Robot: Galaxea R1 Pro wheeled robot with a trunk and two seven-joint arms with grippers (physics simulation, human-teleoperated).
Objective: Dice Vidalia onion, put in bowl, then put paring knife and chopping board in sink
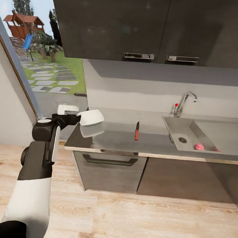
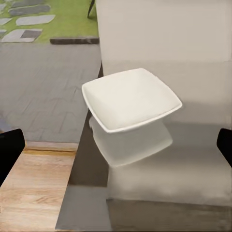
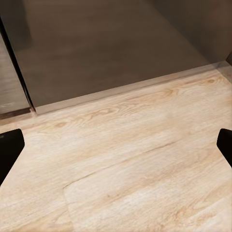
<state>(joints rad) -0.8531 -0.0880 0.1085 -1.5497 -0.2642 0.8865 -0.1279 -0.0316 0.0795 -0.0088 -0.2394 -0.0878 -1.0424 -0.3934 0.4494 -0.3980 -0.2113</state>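
The white squarish bowl (image 1: 91, 117) (image 2: 129, 99) stands at the left end of the glossy grey countertop (image 1: 153, 139), mirrored in its surface. My left gripper (image 1: 76, 118) (image 2: 117, 147) is open just short of the bowl, its dark fingertips (image 2: 9, 151) spread wide on either side. The paring knife (image 1: 136, 131), with its red-orange handle, lies mid-counter. The pinkish Vidalia onion (image 1: 199, 146) rests in the steel sink (image 1: 174, 129) at the right. The chopping board is out of view. My right gripper (image 3: 116, 150) hangs open over the wooden floor.
Dark wall cabinets (image 1: 138, 25) hang above the counter, and a chrome tap (image 1: 185, 101) with a red knob stands behind the sink. Dark cabinet fronts (image 1: 108, 171) sit below. A glass door (image 1: 37, 64) to the garden lies left. Light wooden floor (image 1: 127, 218) stretches in front.
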